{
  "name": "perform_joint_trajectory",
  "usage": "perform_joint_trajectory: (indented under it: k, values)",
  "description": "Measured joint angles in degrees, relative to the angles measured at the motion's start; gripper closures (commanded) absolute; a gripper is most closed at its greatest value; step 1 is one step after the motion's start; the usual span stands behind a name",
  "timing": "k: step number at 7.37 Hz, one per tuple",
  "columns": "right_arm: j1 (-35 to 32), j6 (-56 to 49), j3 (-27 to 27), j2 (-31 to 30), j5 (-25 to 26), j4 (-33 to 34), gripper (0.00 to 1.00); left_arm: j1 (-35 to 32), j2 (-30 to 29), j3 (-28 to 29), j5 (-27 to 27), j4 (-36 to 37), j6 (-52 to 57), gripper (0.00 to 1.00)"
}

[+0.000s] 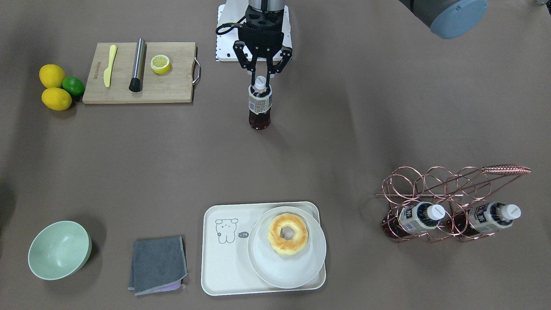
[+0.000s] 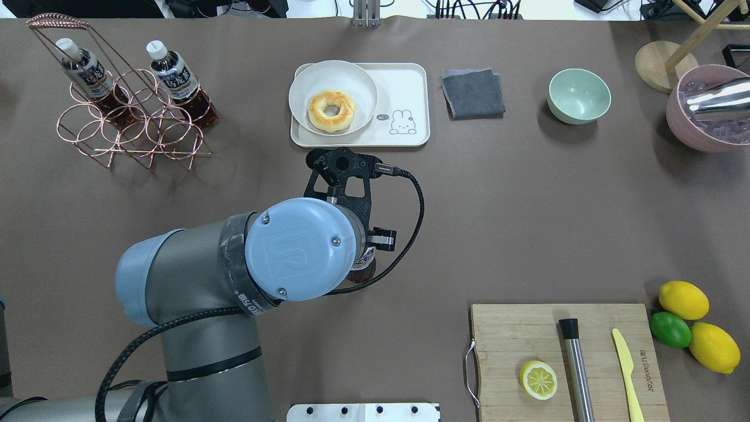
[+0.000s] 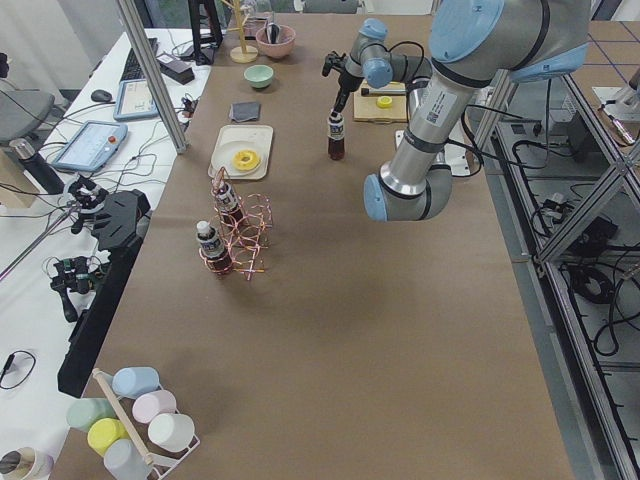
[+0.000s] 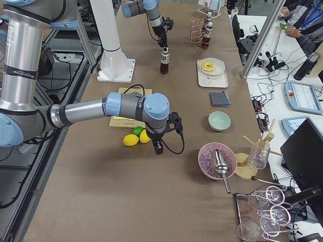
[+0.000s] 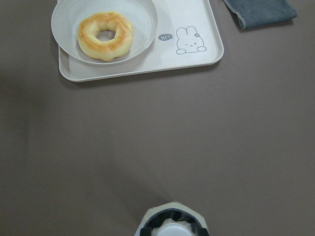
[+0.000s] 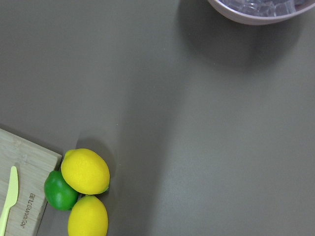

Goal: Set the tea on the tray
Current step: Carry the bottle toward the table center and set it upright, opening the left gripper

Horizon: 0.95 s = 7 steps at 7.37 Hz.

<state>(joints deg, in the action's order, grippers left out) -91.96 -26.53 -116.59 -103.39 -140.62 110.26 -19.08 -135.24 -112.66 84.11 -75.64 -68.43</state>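
Exterior front-facing footage showed us the left gripper opening around the neck of the tea. The bottle stood upright over the open table on the robot's side, well apart from the tray. We could not tell whether its base touched the table.

We judged that the carry should keep the bottle upright and bring it over the tray's raised rim. It should aim for the bare part around the cartoon drawing, since the plate filled the rest. With the grip so near the cap, we would lower slowly and let go only once the base sat flat, lest it tip against the plate. The right gripper hung near the lemons, and its jaws stood wide open.

Of the containers:
- The copper wire rack held two like bottles, tilted in its lower rings.
- The tray carried the round white plate, and on that lay a ring doughnut.
- The pink bowl held ice and a shiny metal tool.
- The green bowl held nothing we could see.
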Motion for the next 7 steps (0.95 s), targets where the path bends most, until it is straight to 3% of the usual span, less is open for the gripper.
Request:
perform_joint_trajectory:
  k: [3, 5, 7]
  values:
    - [0.9, 5.8, -1.0, 3.2, 0.0, -1.2, 0.0, 0.0, -0.6, 0.1, -0.1, -0.2, 0.0, 0.03]
    - [8.4, 25.9, -3.7, 8.8, 0.2, -5.5, 0.0, -0.7, -0.3, -0.9, 0.6, -0.3, 1.1, 0.03]
    - [22.4, 52.8, -7.4, 17.6, 4.3, -7.8, 0.0, -5.6, 1.2, -1.9, 5.7, -0.9, 5.5, 0.03]
